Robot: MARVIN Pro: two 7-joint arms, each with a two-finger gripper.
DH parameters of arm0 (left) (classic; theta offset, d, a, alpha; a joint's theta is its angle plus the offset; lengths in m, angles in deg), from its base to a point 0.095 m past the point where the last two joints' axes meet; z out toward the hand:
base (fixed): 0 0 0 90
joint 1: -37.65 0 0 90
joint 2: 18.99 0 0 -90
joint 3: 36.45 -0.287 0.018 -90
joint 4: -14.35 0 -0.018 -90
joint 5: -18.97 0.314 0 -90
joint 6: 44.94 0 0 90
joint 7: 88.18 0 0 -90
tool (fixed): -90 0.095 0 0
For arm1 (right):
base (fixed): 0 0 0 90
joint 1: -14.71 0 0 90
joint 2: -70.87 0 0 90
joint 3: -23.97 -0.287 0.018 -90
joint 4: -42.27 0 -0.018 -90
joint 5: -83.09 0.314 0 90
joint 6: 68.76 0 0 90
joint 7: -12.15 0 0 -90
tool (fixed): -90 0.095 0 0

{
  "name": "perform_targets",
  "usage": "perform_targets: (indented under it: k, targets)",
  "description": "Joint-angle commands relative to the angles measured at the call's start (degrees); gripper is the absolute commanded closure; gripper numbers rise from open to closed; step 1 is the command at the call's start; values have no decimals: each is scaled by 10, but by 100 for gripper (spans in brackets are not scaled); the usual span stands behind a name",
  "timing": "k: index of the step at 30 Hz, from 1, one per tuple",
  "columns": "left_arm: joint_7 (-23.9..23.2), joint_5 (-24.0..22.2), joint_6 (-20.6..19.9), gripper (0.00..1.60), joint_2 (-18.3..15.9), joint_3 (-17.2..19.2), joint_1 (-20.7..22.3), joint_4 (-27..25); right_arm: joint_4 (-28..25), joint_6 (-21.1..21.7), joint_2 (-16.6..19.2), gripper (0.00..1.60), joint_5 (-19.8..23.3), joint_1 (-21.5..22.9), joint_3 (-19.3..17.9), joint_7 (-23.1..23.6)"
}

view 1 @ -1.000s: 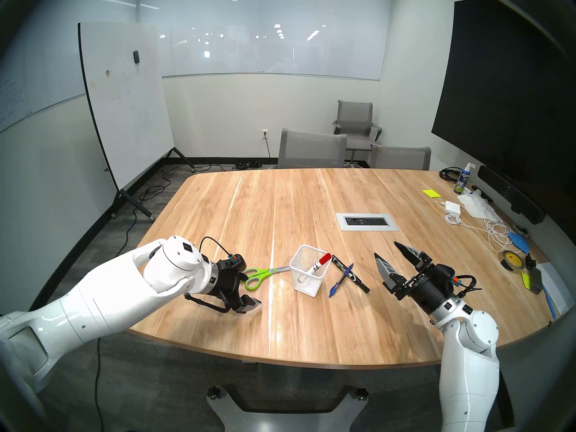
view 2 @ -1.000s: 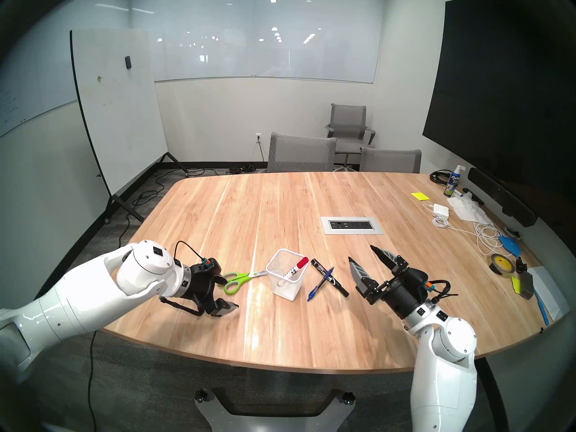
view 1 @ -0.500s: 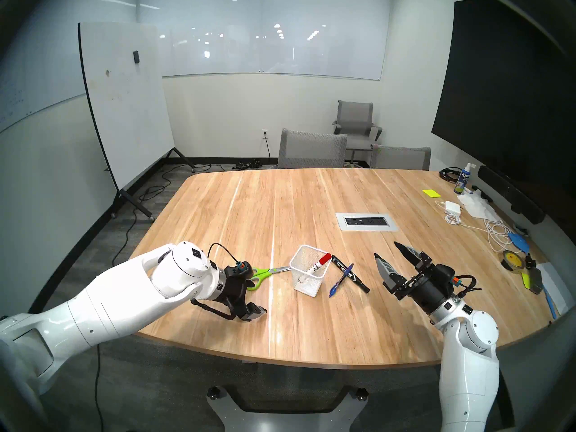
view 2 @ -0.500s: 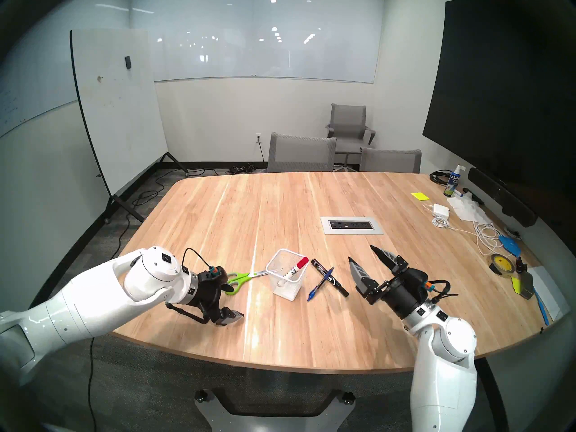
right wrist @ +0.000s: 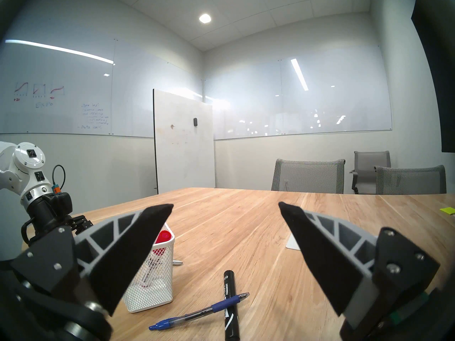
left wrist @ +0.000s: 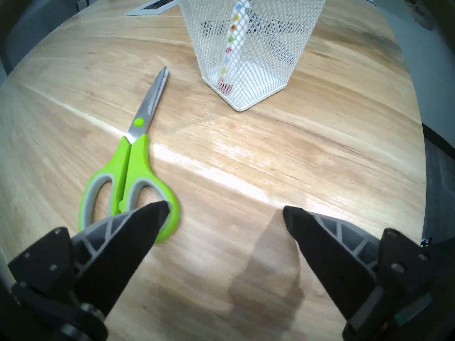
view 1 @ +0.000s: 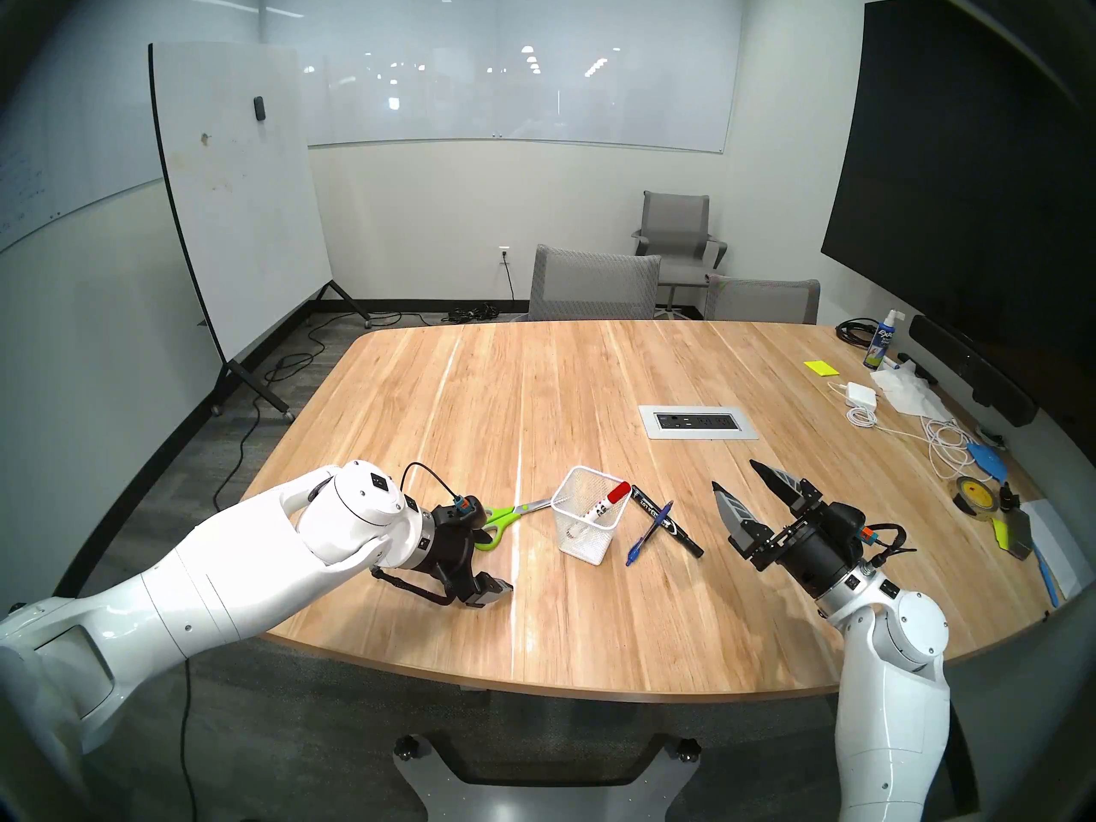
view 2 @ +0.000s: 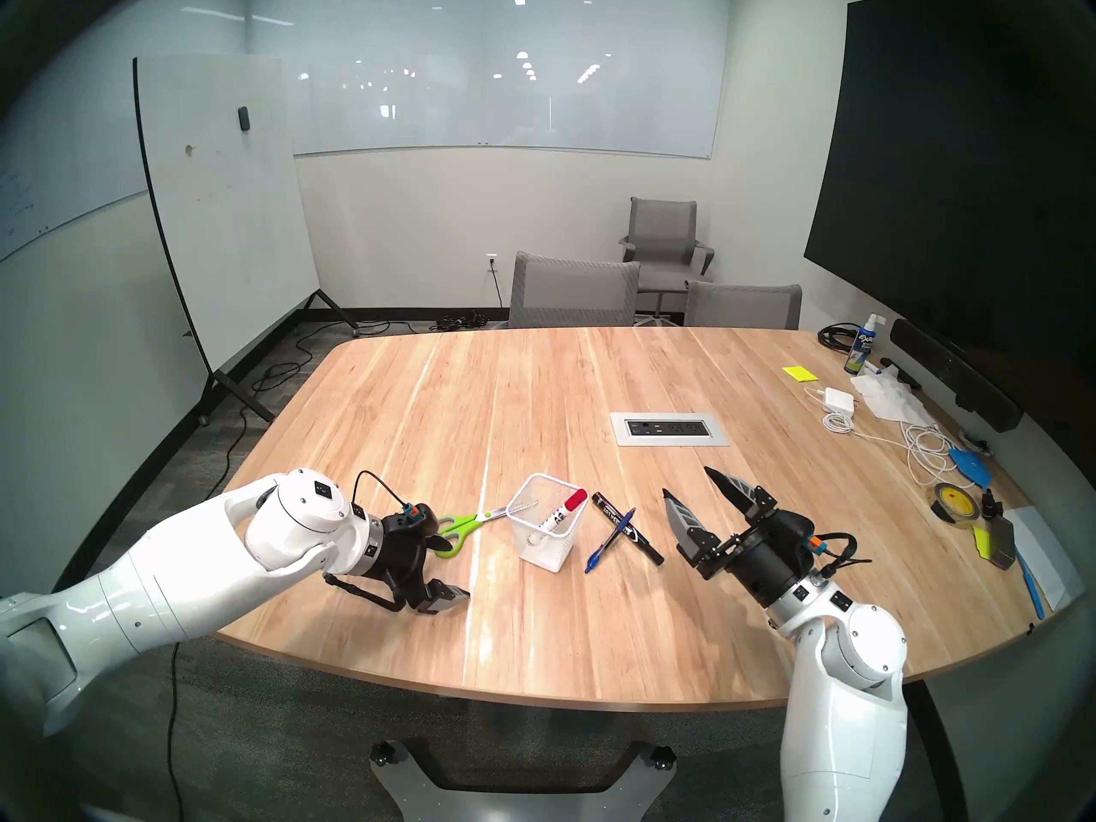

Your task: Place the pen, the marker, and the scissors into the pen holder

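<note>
In the head views, the near handle loops of the scissors [view 1: 501, 519] are partly covered by the left gripper [view 1: 487, 560], of which only 1 finger is seen clearly. In the left wrist view, the rim of the pen holder [left wrist: 248, 50] is cut off by the top edge, and the marker inside is blurred by the mesh. The lettering on the black marker [right wrist: 230, 306] is only partly legible in the right wrist view.

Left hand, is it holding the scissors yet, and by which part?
No. The left hand is open and holds nothing; one finger hangs over a handle loop of the scissors, which lie flat on the table.
</note>
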Motion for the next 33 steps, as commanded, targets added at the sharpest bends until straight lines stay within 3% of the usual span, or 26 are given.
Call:
perform_targets:
  k: [1, 15, 32, 33]
  targets:
    - [-17, 7, 13, 160, 7, -15, 1, 17, -10, 1, -1, 0, 2, 5, 1, 0]
    - [-14, 18, 58, 160, -28, -12, -14, 4, -10, 1, -2, 0, 2, 6, 0, 1]
    - [-3, -1, 53, 160, -59, 25, -10, -44, -10, 1, -3, 0, 1, 6, -1, 2]
    - [0, -5, 55, 87, -60, 28, -10, -47, -10, 2, -3, 0, 0, 7, -1, 2]
